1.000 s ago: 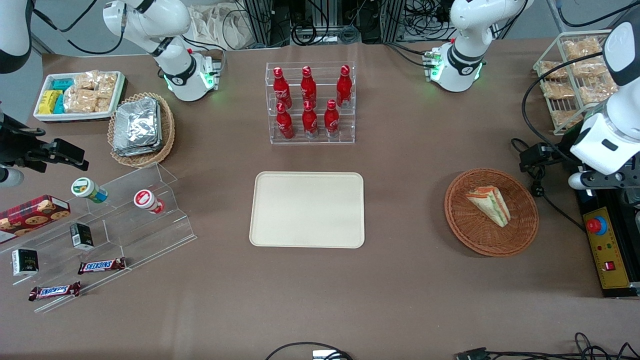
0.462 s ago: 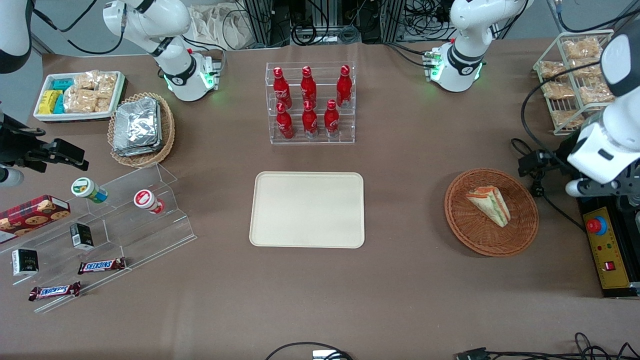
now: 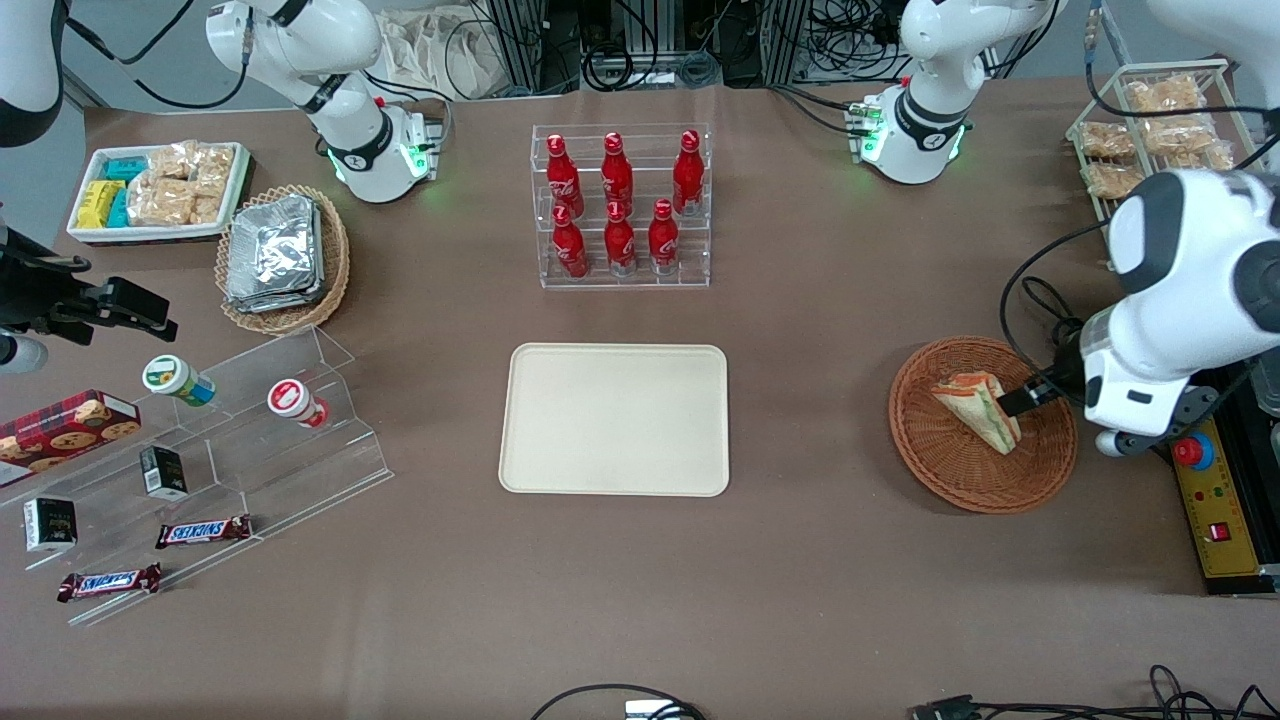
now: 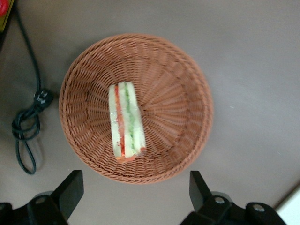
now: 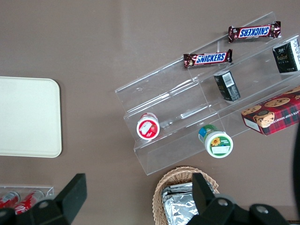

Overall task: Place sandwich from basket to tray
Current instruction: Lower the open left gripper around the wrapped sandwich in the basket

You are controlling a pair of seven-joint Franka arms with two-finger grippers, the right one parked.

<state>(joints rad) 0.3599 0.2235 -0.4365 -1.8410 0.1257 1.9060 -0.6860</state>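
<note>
The sandwich [image 4: 125, 121] looks light and soft: a wedge of white bread with layers that could slide or squash apart if pinched hard, so my judgement is that a gentle squeeze across its two flat bread faces, near the middle of the wedge, would serve best, pressing the layers together and not against the cut edge. It stands on edge with the filling upward, showing stripes of orange-red and green between pale bread slices, and tapers to a point in the front view [image 3: 981, 409]. It lies in the round reddish-brown woven basket [image 4: 187, 112], a little off its centre, with bare wicker all around it. The gripper [image 4: 133, 197] hovers above the basket's rim with its fingers spread wide apart and nothing between them; one finger [image 4: 70, 190] shows over the table just outside the weave. A black cable [image 4: 28, 126] lies coiled on the table beside the basket. The cream tray [image 3: 615, 419] sits well apart, toward the middle of the table, bare and ready, and the red bottles [image 3: 618, 200] stand in their clear rack farther from the front camera than the tray
</note>
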